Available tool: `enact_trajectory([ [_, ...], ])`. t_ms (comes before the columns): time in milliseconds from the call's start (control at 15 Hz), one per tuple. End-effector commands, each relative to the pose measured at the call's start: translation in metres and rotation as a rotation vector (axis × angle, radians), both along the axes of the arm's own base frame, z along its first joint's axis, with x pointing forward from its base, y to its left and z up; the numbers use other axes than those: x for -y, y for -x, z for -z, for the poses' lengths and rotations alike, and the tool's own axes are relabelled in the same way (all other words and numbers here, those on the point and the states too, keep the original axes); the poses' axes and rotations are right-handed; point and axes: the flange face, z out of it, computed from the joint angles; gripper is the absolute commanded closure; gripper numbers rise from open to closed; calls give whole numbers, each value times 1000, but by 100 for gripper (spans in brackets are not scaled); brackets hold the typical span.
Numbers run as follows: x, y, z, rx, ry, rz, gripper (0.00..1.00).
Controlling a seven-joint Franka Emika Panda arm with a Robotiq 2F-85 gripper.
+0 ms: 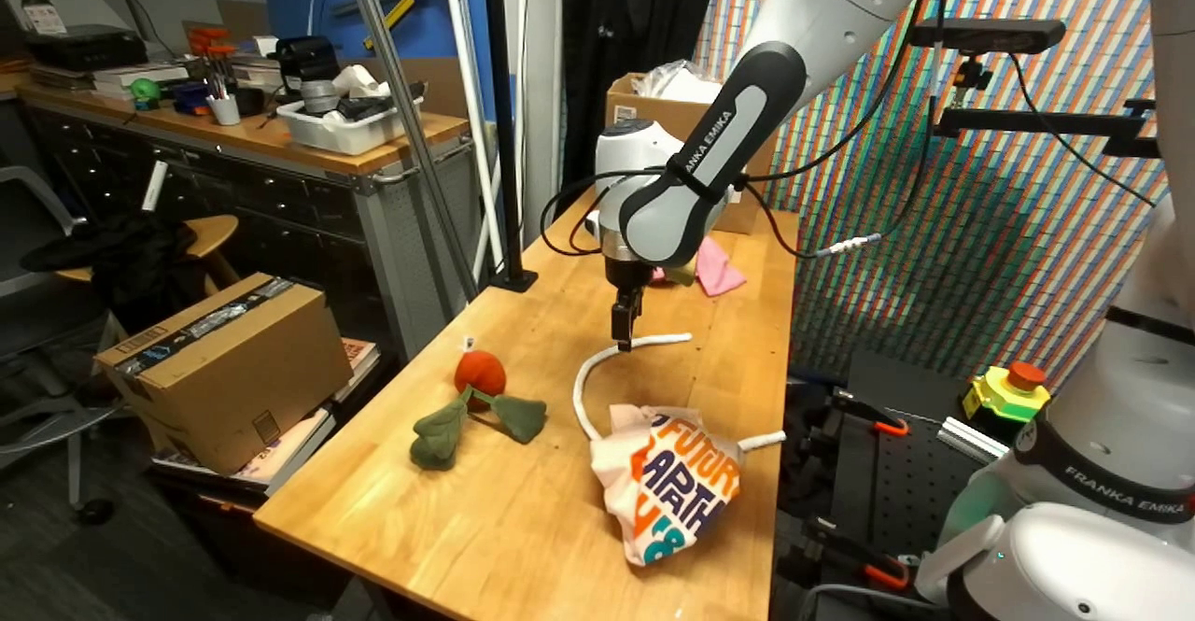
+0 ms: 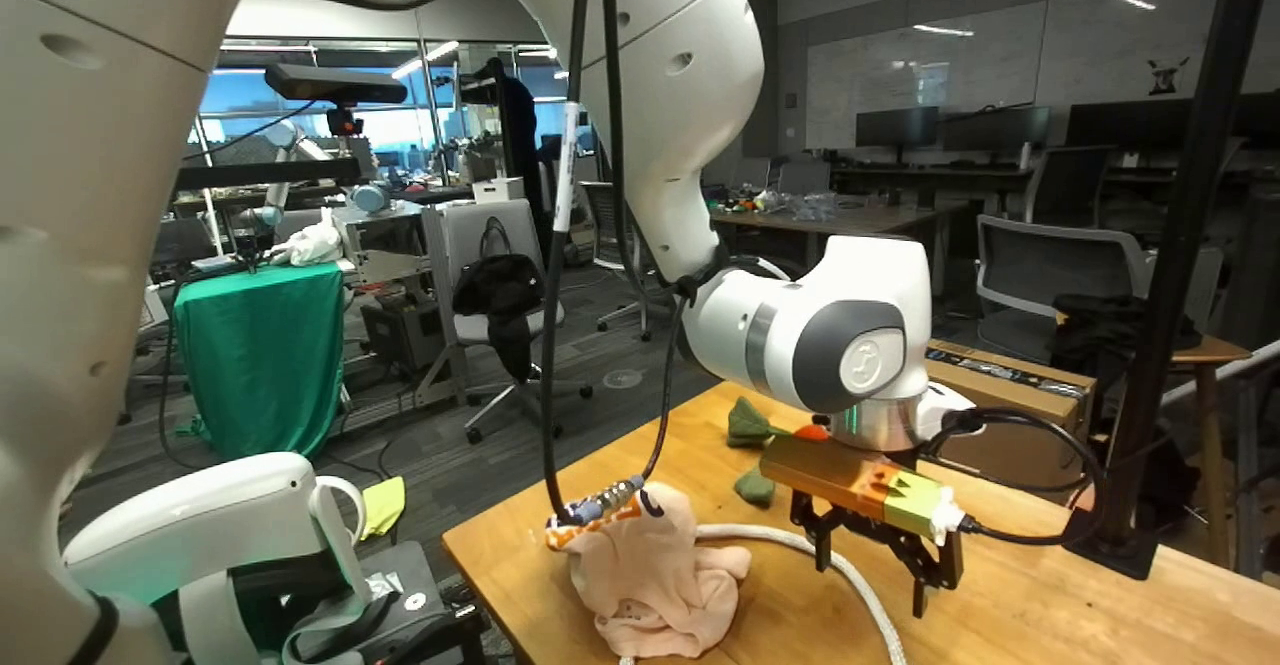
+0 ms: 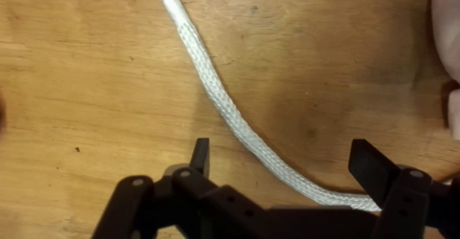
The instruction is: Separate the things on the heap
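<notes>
Wrist view: jaws apart, over cord (image 3: 238,124)
Bag (image 1: 667,486): crumpled on counter (image 1: 523,518), hiding part of cord
Ball (image 1: 481,372): beside 2 green leaves (image 1: 519,417)

Arm (image 1: 761,107) slants down from the upper right in an exterior view, wrist (image 2: 850,345) at its low end. Gripper (image 3: 281,151) hangs right under it, pointing down. Jaws spread wide; in the wrist view both fingers (image 3: 372,170) show, tips about level, with a broad gap between them.
</notes>
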Motion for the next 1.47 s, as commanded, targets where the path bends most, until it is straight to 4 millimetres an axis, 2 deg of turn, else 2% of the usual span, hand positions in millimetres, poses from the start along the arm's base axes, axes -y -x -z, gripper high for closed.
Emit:
enact_trajectory([
  [0, 21, -14, -7, 22, 16, 21, 0],
  [267, 39, -17, -9, -1, -10, 26, 0],
  [667, 52, -4, -3, -132, -57, -68, 0],
  [933, 51, 0, 4, -160, -61, -91, 0],
  [1400, 38, 1, 23, -127, -70, -90, 0],
])
